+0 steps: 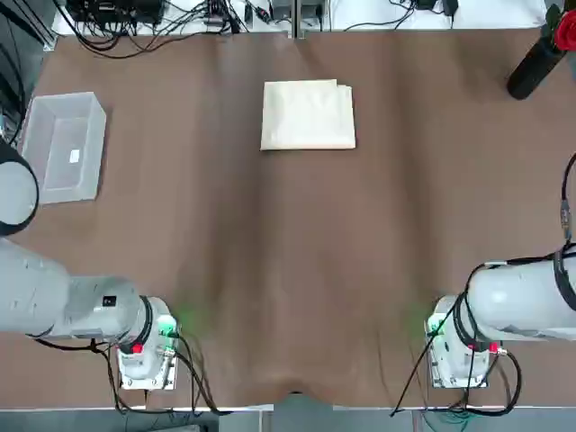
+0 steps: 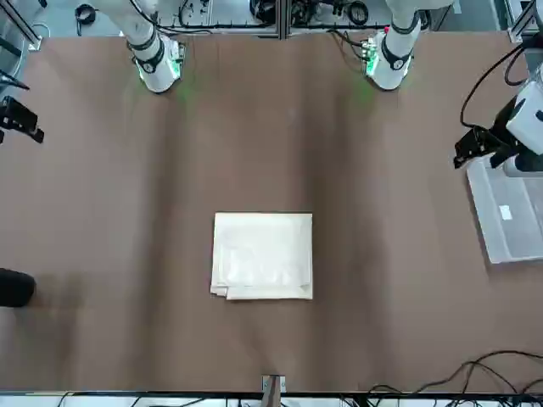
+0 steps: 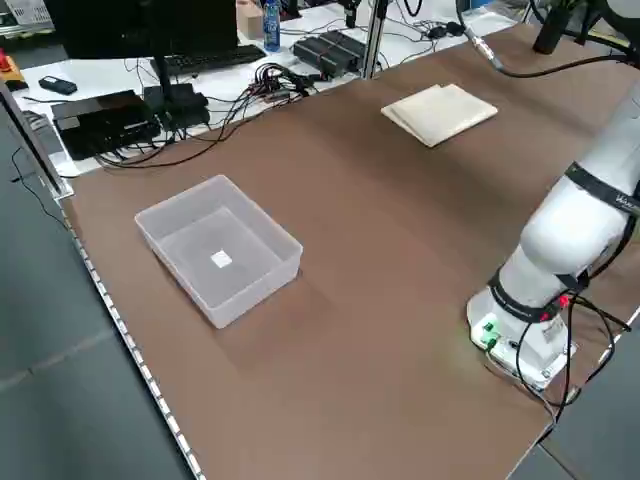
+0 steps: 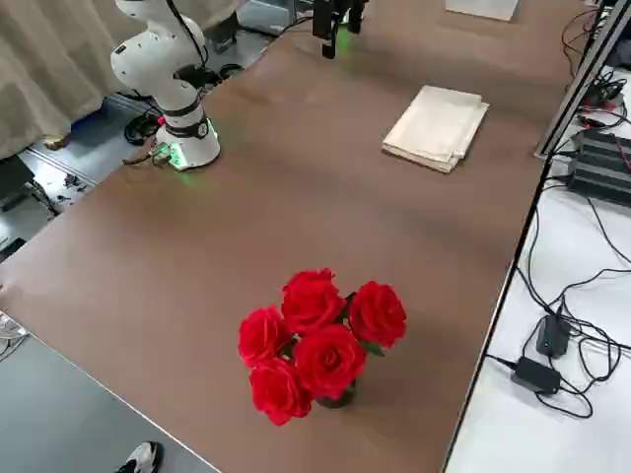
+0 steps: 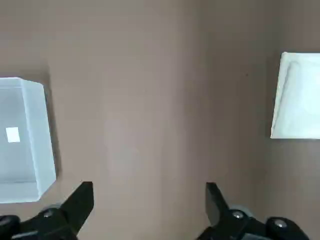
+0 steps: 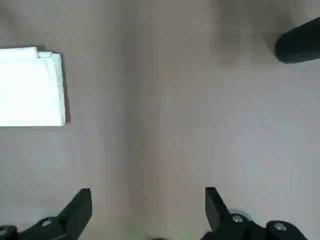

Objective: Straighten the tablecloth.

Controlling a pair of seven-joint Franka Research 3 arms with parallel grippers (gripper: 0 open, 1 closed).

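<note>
Folded cream tablecloth (image 1: 308, 115) at the top view's upper centre, translucent plastic bin (image 1: 63, 147) at its upper left, left gripper (image 5: 150, 210) and right gripper (image 6: 149, 212) spread wide and unladen, at the bottom of their wrist views.

Looks like robotics lab — two white arms (image 1: 72, 297) (image 1: 522, 297) bolted at table's near edge, metal framing (image 3: 376, 40), tangled cables (image 1: 144, 40) and monitor (image 3: 150, 25) along far side.

a beige curtain (image 4: 59, 59) hangs beside the brown-covered table (image 3: 330, 330), above a grey floor (image 3: 80, 380).
</note>
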